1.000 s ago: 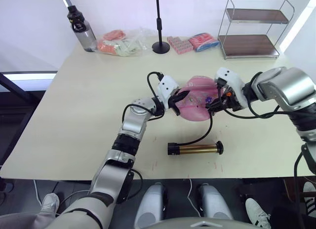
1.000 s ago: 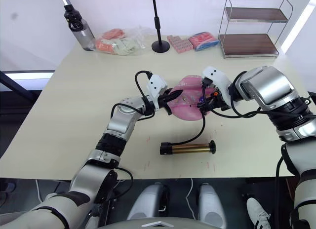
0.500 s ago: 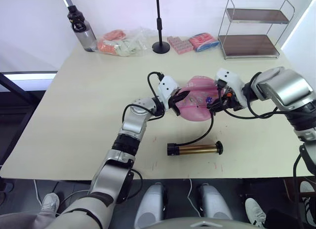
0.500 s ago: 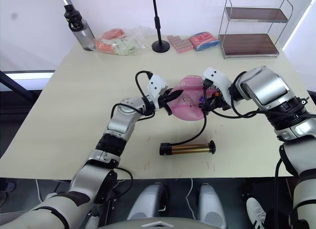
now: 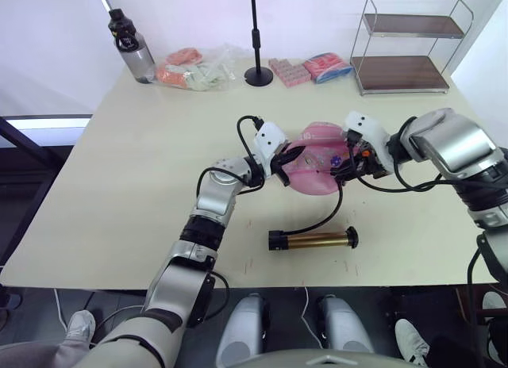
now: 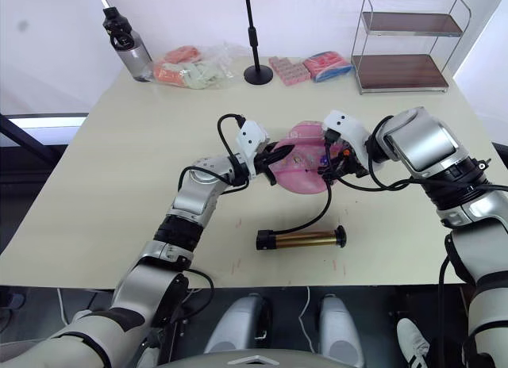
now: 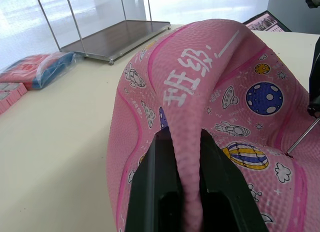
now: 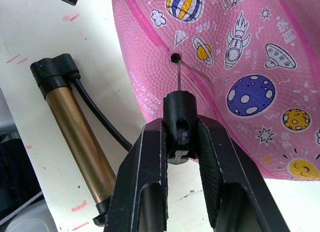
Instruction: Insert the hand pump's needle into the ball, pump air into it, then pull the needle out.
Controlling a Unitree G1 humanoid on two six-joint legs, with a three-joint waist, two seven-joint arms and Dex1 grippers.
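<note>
Pinching a raised fold of the ball between its two black fingers, the left hand grips the ball's left edge, and the pink skin bulges up between the pads. The ball is flattish, printed with planets, rockets and pale lettering, and it is held up over the desk near its middle.

On the ball's opposite side, the right hand is clamped on the black needle holder at the hose end. The thin needle points at the small dark valve hole in the ball, its tip right at the hole; whether it has gone in cannot be told.

From the holder a black hose curves away from the ball to the hand pump, which lies flat on the desk on the near side of the ball, apart from it.

Well beyond the ball, along the desk's far edge, stand a dark bottle, a bag of packets, a black stand, more packets and a wire shelf.
</note>
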